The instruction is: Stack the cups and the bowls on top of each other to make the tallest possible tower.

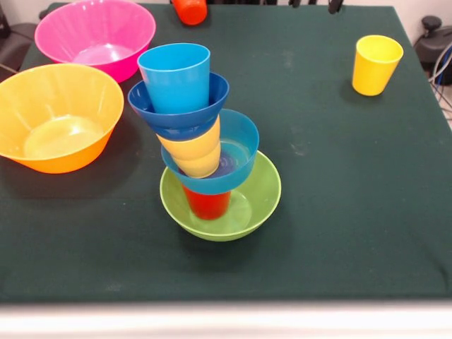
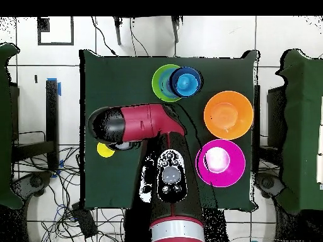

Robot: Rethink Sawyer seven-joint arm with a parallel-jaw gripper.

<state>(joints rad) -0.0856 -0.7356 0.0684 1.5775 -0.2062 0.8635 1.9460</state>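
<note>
Tower (image 1: 205,141) of glossy plastic bowls and cups sits near the middle of the dark green cloth-covered desk (image 1: 339,198), leaning noticeably to one side. At the bottom is the medium green plastic bowl (image 1: 258,201), and standing inside it is a small red plastic cup (image 1: 208,205). On top of that rests the small light blue plastic bowl (image 1: 244,145), with a yellow tapered cup (image 1: 198,152) sitting in it. Then comes the small dark blue bowl (image 1: 176,116), and a light blue plastic cup (image 1: 176,78) stands in that as the top piece, open end up.

Off to the side, the large pink plastic bowl (image 1: 95,35) and the large yellow-orange plastic bowl (image 1: 56,116) sit just beside each other, both with nothing in them. A second yellow cup (image 1: 376,63) stands alone, well apart from everything. An orange cup (image 1: 191,10) peeks in at the far edge in the front view.

From overhead you get the red and black robot arm (image 2: 142,123) stretched across the desk, which the front view barely shows. It covers a small part of the lone yellow cup, and I can't find the orange one from above. From above the tower collapses into nested rings. The tool (image 1: 335,6) only shows as dark tips at the top edge of the front view, but it's open.
</note>
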